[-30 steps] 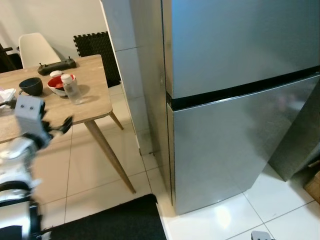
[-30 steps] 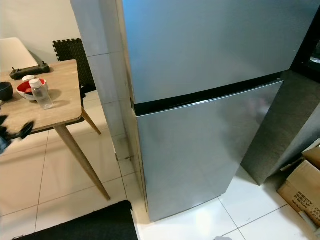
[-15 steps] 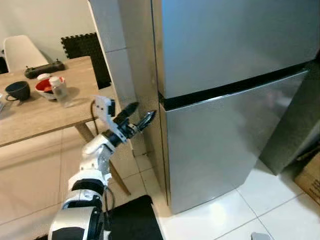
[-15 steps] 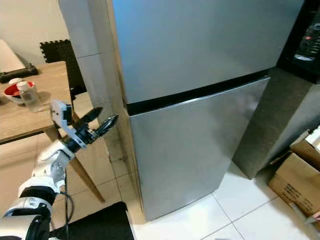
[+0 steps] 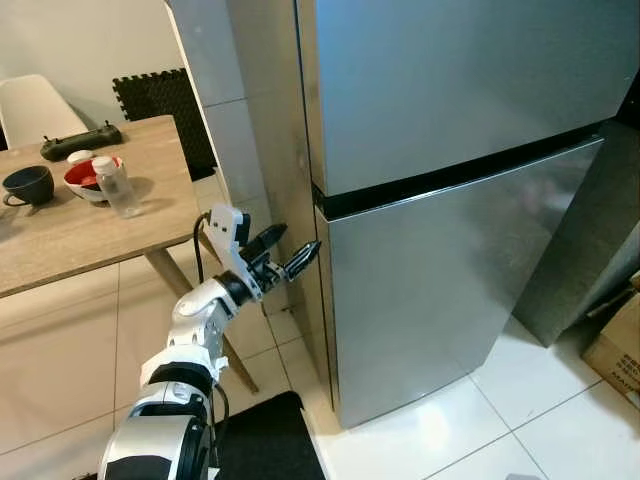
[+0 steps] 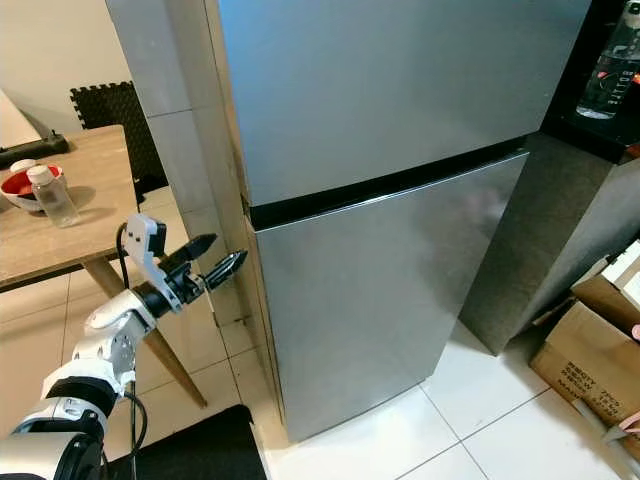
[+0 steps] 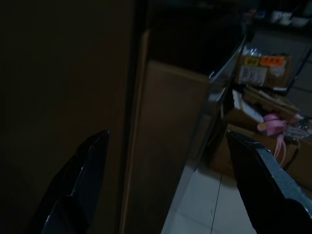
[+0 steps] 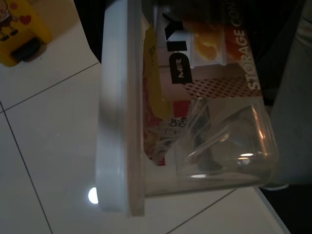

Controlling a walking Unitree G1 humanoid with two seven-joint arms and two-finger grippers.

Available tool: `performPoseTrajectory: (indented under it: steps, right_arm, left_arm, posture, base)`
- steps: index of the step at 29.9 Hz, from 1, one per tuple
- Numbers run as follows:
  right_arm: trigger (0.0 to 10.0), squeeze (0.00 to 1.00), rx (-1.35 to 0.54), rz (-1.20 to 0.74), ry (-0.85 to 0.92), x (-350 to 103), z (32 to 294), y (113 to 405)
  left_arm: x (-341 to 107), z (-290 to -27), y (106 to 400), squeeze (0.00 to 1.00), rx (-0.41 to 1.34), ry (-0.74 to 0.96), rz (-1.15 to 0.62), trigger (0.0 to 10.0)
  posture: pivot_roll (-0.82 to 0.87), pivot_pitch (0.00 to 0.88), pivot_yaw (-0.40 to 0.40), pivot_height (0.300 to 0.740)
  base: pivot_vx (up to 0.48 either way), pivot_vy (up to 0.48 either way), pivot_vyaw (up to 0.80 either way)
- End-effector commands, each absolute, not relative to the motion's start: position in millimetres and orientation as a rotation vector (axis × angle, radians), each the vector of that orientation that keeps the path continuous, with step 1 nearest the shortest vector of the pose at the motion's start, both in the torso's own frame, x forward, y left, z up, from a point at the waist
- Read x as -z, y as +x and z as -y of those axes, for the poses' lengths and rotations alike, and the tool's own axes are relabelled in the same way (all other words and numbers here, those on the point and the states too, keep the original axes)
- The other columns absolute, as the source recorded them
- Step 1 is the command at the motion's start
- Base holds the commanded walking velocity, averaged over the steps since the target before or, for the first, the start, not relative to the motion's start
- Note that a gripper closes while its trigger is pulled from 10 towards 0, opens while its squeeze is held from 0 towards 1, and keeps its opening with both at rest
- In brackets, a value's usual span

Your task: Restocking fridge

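A tall steel fridge with an upper and a lower door stands shut in front of me, a black seam between the doors. My left gripper is stretched out and open, its fingertips just short of the lower door's left edge, a little below the seam. In the dark left wrist view the two black fingers stand wide apart around the fridge's side edge. A clear plastic bottle with a white cap stands on the wooden table to the left.
A red bowl, a dark cup and a black controller share the table. A black mat lies at the fridge's foot. Cardboard boxes sit at the right. The right wrist view shows a clear lidded storage box held above white tiles.
My left arm has swung up from beside the table to the fridge's left edge, then dropped slightly toward the lower door. The camera has shifted a little to the right.
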State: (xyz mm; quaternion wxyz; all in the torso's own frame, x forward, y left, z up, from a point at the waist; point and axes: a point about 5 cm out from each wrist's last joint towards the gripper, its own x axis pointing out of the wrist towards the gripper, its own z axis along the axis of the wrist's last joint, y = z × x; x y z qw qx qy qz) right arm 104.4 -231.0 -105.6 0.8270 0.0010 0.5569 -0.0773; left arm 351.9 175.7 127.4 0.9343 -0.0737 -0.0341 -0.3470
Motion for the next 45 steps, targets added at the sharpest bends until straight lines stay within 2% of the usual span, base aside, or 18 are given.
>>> performPoseTrajectory:
  steps: [1, 14, 17, 23, 31, 39, 45]
  right_arm:
    - [10.0, 0.0, 0.182, -1.175, 0.01, 106, 233, 103]
    - [10.0, 0.0, 0.193, -1.201, 0.014, 110, 235, 76]
    - [10.0, 0.0, 0.187, -1.197, 0.009, 110, 238, 72]
    - [10.0, 0.0, 0.191, -1.163, 0.005, 107, 243, 79]
    - [10.0, 0.0, 0.202, -1.149, 0.005, 106, 245, 79]
    - [10.0, 0.0, 0.223, -1.167, 0.011, 107, 247, 69]
    - [10.0, 0.0, 0.226, -1.165, 0.016, 107, 246, 71]
  left_arm:
    - [-130, -184, 353, 0.0, 0.708, -0.114, 0.062, 10.0]
    - [-142, -173, 358, 0.0, 0.814, -0.075, 0.068, 10.0]
    - [-150, -164, 360, 0.0, 0.883, -0.065, 0.086, 10.0]
    - [-165, -148, 365, 0.0, 0.972, -0.033, 0.115, 10.0]
    - [-179, -140, 371, 0.0, 0.996, -0.005, 0.149, 10.0]
    - [-181, -96, 355, 0.0, 1.296, -0.033, 0.17, 10.0]
    - [-172, -80, 336, 0.0, 1.466, -0.049, 0.142, 10.0]
  posture:
    - [-0.14, 0.049, 0.055, 0.74]
    - [-0.16, 0.162, 0.059, 0.74]
    - [-0.17, 0.215, 0.061, 0.74]
    - [-0.19, 0.239, 0.064, 0.74]
    - [-0.21, 0.237, 0.068, 0.74]
    - [-0.22, 0.223, 0.073, 0.74]
    - [-0.22, 0.21, 0.072, 0.74]
  base:
    - [0.0, 0.0, 0.0]
    - [0.0, 0.0, 0.0]
    - [0.0, 0.0, 0.0]
    - [0.0, 0.0, 0.0]
    - [0.0, 0.0, 0.0]
    - [0.0, 0.0, 0.0]
    - [0.0, 0.0, 0.0]
